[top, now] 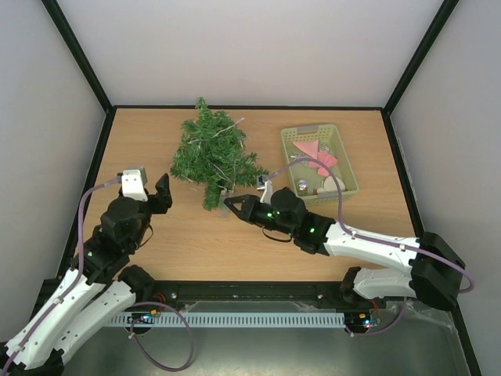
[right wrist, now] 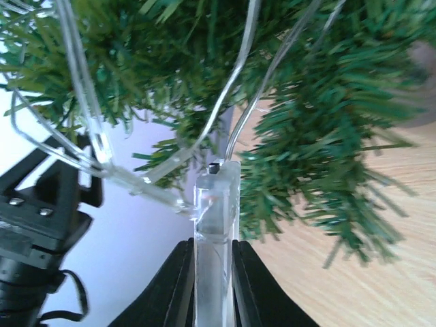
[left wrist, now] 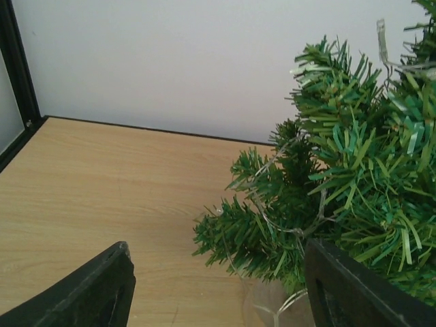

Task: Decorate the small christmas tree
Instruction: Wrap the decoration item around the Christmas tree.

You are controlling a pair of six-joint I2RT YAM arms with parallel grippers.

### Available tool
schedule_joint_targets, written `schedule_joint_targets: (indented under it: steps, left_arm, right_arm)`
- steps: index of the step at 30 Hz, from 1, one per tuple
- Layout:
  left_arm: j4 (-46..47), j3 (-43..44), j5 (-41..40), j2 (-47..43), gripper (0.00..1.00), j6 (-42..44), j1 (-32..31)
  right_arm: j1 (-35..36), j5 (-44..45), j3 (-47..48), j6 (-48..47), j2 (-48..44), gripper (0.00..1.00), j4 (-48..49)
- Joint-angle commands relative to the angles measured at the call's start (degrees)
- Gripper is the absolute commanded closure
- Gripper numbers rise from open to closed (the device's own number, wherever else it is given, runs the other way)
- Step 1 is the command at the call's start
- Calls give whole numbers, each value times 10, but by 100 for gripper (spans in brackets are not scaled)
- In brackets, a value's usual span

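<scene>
While the black two-finger right tool (right wrist: 212, 251) is clamped on a slim clear plastic block (right wrist: 216, 204) right at the foot of the small christmas tree (top: 211, 153), the black left tool (top: 163, 190) sits released on the other side. Its fingers are spread wide with nothing between them, just beside the low left branches.

The tree itself is a dark green bristly fir, roughly mid-desk and a bit toward the back. I honestly can't tell from these views if it's standing straight or leaning. Thin clear wire strands (right wrist: 245, 75) run out of the block and up through the needles, so block and tree are basically tied together.

That's my main worry. If the right arm pulls the block away or lifts it quickly, I'd expect the strands to go taut and drag or topple the tree across the light wooden desk (top: 141, 141), since nothing is bracing it. The block also looks smooth and narrow, so the pinch could slip and let it twist out. And if the left tool moves in carelessly, it could shove the branches before it gets a hold.

Further right sits the pale green plastic basket (top: 347, 159) with pink pieces (top: 317, 153) and a few small bits I can't make out. The right arm's purple cable (top: 301, 160) crosses over it in the top view, so a big swing might snag the rim and drag the basket along.
</scene>
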Motion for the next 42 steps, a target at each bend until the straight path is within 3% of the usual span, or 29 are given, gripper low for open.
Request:
schedule_joint_targets:
  steps: [1,5,9,18,32,42]
  left_arm:
    - [-8,18,20,8,34,-75,-2]
    - [2,26,57,18,49,-103,7]
    - [9,38,142,48,52,-126,56]
    - [63,5,481,91,64,-188,296]
    - [44,2,489,97,62,-157,306]
    - [37,4,477,99,61,-139,306]
  right_arm:
    - [28,37,18,69,35,87,110]
    - [38,62,20,86,59,89,126]
    - [42,91,0,129,67,89,182]
    - [49,117,24,157,122,87,195]
    - [50,133,19,153,121,76,155]
    - [50,144,0,122,75,75,117]
